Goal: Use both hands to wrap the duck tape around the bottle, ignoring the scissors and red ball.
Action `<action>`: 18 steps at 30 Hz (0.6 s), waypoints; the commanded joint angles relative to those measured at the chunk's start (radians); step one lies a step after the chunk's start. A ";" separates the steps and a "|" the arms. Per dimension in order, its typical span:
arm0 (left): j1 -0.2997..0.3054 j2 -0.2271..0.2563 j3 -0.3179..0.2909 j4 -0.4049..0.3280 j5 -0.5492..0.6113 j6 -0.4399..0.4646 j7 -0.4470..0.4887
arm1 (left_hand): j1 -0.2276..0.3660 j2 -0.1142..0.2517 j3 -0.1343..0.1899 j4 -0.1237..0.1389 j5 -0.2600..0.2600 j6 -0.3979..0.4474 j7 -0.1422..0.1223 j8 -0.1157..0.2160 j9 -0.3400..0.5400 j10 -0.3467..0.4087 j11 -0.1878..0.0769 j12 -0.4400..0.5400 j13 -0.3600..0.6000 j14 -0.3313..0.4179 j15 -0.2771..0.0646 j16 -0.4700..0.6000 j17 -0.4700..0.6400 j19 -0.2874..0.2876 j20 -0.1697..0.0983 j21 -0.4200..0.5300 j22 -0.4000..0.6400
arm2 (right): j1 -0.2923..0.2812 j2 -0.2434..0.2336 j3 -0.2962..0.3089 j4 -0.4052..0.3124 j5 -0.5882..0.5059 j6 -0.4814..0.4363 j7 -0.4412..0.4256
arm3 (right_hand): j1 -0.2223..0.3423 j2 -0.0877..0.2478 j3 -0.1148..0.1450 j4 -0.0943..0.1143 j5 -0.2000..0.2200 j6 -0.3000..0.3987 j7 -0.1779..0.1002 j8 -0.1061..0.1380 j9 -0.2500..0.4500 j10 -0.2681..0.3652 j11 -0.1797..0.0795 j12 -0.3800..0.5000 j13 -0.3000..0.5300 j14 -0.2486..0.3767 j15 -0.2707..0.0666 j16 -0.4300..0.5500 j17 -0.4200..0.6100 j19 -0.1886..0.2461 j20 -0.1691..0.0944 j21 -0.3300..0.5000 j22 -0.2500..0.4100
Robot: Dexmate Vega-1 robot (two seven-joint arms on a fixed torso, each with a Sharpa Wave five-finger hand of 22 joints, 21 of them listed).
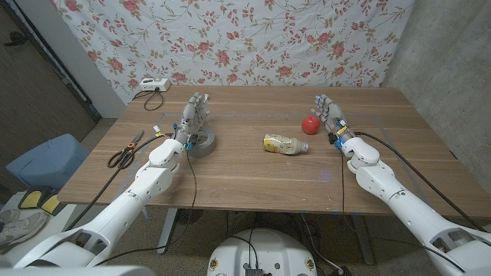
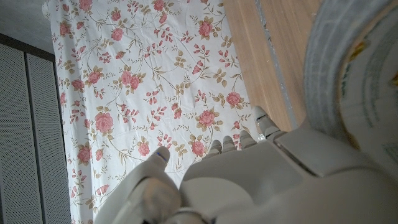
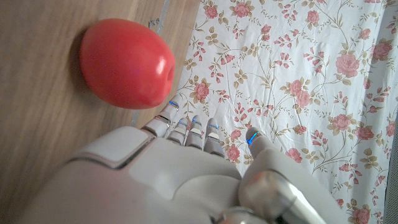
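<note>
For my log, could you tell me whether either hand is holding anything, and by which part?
Nothing is held. The left hand stands open beside the tape; the right hand stands open near the ball.

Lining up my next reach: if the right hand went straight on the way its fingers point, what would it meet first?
Probably nothing on the table: the right hand points toward the far edge and the floral cloth. The red ball sits just beside that line, though depth is unclear.

A wooden table is carrying a tape roll, a bottle lying on its side, a red ball, scissors and a white device at its far left corner.
</note>
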 commanded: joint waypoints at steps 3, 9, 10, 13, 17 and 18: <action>0.008 -0.103 -0.118 0.003 0.112 0.052 -0.066 | 0.000 0.085 0.007 -0.001 0.004 -0.210 -0.002 0.004 0.003 -0.220 -0.001 0.009 0.004 -0.207 0.001 0.006 0.002 -0.198 0.004 0.004 0.005 | -0.031 0.041 0.076 -0.026 -0.112 -0.040 0.031 | 0.010 -0.001 0.007 -0.006 0.007 0.007 0.002 0.007 0.005 0.007 0.003 0.005 0.005 0.000 -0.021 0.007 0.001 0.011 -0.020 0.006 0.004; -0.005 -0.131 -0.136 0.014 0.157 0.077 -0.090 | 0.002 0.084 0.006 -0.002 0.005 -0.189 -0.005 0.011 0.003 -0.191 0.007 0.019 0.004 -0.189 0.007 0.012 0.002 -0.186 0.003 0.004 0.005 | -0.062 0.025 0.092 -0.068 -0.177 -0.040 0.004 | 0.037 -0.017 0.010 -0.035 0.008 0.015 0.008 0.010 0.005 0.011 0.009 0.006 0.004 0.006 -0.010 0.007 -0.003 0.019 -0.012 0.000 0.003; -0.006 -0.134 -0.138 0.014 0.164 0.081 -0.092 | 0.003 0.083 0.005 -0.004 0.006 -0.175 -0.008 0.015 0.003 -0.174 0.012 0.025 0.005 -0.179 0.010 0.015 0.001 -0.180 0.003 0.005 0.004 | -0.068 0.018 0.093 -0.079 -0.191 -0.042 -0.002 | 0.045 -0.020 0.012 -0.043 0.008 0.017 0.008 0.011 0.005 0.012 0.010 0.006 0.004 0.007 -0.008 0.007 -0.004 0.022 -0.006 0.000 0.003; -0.009 -0.145 -0.143 0.012 0.183 0.088 -0.095 | 0.008 0.079 0.004 -0.007 0.007 -0.145 -0.017 0.022 0.004 -0.140 0.020 0.035 0.005 -0.154 0.012 0.021 0.000 -0.167 0.005 0.004 0.003 | -0.088 -0.005 0.092 -0.113 -0.228 -0.051 -0.021 | 0.082 -0.037 0.019 -0.082 0.008 0.028 0.011 0.016 0.005 0.018 0.016 0.007 0.003 0.018 0.011 0.009 -0.005 0.031 0.004 -0.007 0.002; -0.009 -0.155 -0.148 0.004 0.204 0.100 -0.098 | 0.013 0.075 0.003 -0.011 0.008 -0.112 -0.021 0.028 0.004 -0.106 0.031 0.044 0.006 -0.126 0.024 0.026 0.000 -0.148 0.012 0.005 0.002 | -0.116 -0.039 0.092 -0.168 -0.274 -0.074 -0.057 | 0.116 -0.054 0.023 -0.119 0.006 0.039 0.010 0.020 0.006 0.028 0.017 0.010 0.004 0.031 0.025 0.012 -0.005 0.032 0.024 -0.017 0.003; -0.010 -0.157 -0.149 0.003 0.208 0.102 -0.099 | 0.014 0.075 0.003 -0.011 0.008 -0.108 -0.022 0.028 0.004 -0.102 0.031 0.045 0.006 -0.119 0.028 0.027 0.000 -0.143 0.014 0.005 0.002 | -0.122 -0.049 0.091 -0.180 -0.285 -0.078 -0.062 | 0.122 -0.057 0.024 -0.125 0.005 0.040 0.009 0.020 0.007 0.030 0.017 0.010 0.004 0.034 0.030 0.012 -0.005 0.033 0.028 -0.018 0.003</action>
